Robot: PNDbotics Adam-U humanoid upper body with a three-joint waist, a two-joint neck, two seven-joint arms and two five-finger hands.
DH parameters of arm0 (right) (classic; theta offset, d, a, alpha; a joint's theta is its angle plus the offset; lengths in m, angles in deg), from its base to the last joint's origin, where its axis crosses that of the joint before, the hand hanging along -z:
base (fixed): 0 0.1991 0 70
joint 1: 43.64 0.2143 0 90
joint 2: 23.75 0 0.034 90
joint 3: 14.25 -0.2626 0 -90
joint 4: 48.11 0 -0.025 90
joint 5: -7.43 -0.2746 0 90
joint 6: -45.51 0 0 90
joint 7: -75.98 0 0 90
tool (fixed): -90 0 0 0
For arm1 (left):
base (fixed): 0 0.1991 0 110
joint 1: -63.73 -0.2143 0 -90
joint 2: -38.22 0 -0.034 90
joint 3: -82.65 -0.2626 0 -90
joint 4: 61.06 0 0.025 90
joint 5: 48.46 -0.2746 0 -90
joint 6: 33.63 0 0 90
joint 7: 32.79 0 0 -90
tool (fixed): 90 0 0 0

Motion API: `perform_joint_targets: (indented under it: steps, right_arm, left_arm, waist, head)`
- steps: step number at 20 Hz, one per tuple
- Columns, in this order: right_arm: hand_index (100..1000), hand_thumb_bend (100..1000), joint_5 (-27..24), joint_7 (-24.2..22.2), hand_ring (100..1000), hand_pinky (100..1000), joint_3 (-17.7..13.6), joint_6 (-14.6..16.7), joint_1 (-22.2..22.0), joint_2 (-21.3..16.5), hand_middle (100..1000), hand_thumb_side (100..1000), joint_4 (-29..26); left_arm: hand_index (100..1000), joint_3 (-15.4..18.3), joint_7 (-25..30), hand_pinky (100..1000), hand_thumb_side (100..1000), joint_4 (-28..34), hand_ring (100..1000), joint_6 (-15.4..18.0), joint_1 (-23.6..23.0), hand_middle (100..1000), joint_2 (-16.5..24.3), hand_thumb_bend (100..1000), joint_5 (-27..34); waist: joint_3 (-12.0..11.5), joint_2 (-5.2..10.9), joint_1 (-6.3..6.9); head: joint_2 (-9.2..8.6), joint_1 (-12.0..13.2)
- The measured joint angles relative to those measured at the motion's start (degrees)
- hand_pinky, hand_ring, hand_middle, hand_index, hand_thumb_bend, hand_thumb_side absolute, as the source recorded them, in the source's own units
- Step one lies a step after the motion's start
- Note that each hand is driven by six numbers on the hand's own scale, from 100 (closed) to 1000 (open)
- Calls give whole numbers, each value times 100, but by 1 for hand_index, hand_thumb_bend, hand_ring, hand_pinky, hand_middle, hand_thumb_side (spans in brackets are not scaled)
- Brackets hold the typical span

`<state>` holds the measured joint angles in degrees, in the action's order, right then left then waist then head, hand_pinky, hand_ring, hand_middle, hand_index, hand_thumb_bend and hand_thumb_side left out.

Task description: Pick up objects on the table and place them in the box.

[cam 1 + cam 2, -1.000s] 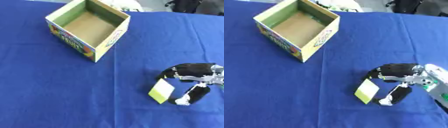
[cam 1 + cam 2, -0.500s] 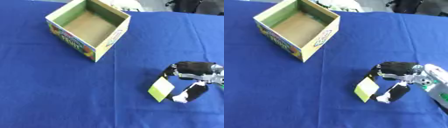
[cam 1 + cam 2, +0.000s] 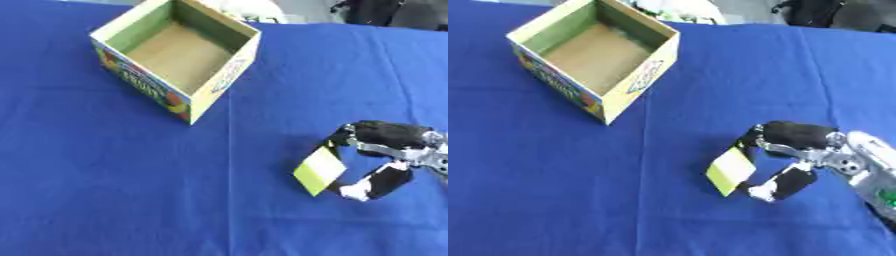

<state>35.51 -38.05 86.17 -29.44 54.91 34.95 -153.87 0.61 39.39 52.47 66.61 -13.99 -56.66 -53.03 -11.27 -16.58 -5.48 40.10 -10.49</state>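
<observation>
A deep blue cloth-covered table point(image 3: 105, 190) fills nearly the whole field; a faint crease in the cloth runs from the near edge toward the box. Along the far edge, a strip of pale floor, a white rounded object point(image 3: 249, 9) and a dark shape point(image 3: 815, 12) at the far right are only partly visible.

Upper left: an open-topped square cardboard box point(image 3: 175, 55) with green inner walls, a brown floor and colourful fruit print on its outer faces. It stands upright, turned so that one corner points toward the viewer. Nothing is seen inside it.

Lower right, well apart from the box: a thick yellow-green block, roughly cube-shaped point(image 3: 730, 171). It is held tilted, just off the cloth.

Far right: the robot's black-and-silver right hand point(image 3: 798, 150), entering from the right edge. Its fingers curl over the block's upper edge while the thumb meets the lower edge, pinching the block between them.
</observation>
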Motion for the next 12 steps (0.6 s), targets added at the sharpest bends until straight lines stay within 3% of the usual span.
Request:
perform_joint_targets:
  steps: [7, 12]
  right_arm:
    - [634, 108, -252, 322, 655, 769, -368, -304, 381, -257, 470, 634, -183]
    - [633, 100, -516, 380, 654, 773, -438, -458, 1124, -488, 500, 648, -115]
  left_arm:
    - [742, 0, 0, 808, 823, 0, 764, 0, 0, 958, 0, 183, 0]
    - [742, -2, 8, 808, 824, 0, 765, -6, 12, 958, 0, 181, 2]
  waist:
    - [-6, 1, -19]
    - [-92, 1, -43]
  head:
    - [-62, -1]
    - [-97, -59]
